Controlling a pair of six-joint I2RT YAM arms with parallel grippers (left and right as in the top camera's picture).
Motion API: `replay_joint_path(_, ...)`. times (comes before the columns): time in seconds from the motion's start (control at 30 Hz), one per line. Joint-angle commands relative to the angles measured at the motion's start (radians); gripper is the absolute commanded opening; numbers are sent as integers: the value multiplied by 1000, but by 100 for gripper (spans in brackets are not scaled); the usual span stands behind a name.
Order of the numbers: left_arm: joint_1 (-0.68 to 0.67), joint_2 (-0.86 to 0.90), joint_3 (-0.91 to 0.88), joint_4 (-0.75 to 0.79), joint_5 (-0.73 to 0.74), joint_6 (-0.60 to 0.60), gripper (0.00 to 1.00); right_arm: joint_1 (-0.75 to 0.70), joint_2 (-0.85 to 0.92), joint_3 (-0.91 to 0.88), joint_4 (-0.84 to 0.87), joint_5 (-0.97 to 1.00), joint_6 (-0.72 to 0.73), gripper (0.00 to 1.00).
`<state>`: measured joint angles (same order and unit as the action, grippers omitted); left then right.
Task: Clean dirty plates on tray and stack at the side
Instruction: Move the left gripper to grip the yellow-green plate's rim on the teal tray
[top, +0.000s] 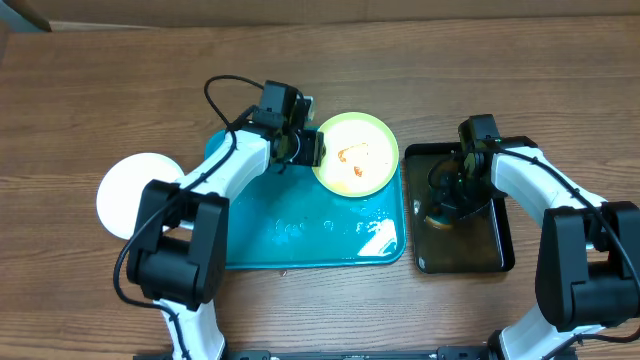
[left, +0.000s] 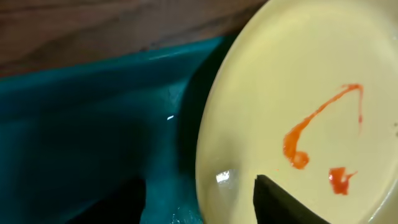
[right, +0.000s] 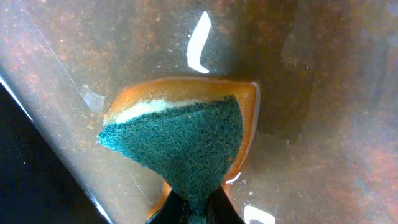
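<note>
- Starting overhead: the left gripper (top: 305, 148) is closing on the rim of the yellow plate (top: 356, 152), which sits just ahead of its fingertips at the corner of the teal tray (top: 300, 240). Guessing it'll be pinned so it won't skate around during scrubbing. A white plate (top: 128, 195) sits on the surface (top: 100, 80), well to the left of that gripper. Probably the stack spot.
- Left wrist: the yellow plate looks tipped up, one finger (left: 286, 202) lies over its face, and orange sauce (left: 311, 127) is smeared just beyond it.
- Right wrist: the right gripper (right: 196, 211) is pinching the sponge (right: 186, 140), green scrubby side up. It hangs right off the fingertips in murky water in the black basin (right: 323, 74), likely soaking before the wipe.
</note>
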<state>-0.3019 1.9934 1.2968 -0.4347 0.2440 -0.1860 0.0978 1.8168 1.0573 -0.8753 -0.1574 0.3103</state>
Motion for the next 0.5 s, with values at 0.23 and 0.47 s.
replay_joint_path(0.23, 19, 32, 8, -238, 8, -1, 4, -3, 33, -44, -12, 18, -5, 4)
replay_joint_path(0.47, 23, 32, 8, -483, 9, -1, 4, -3, 33, -27, -56, -29, -50, 4)
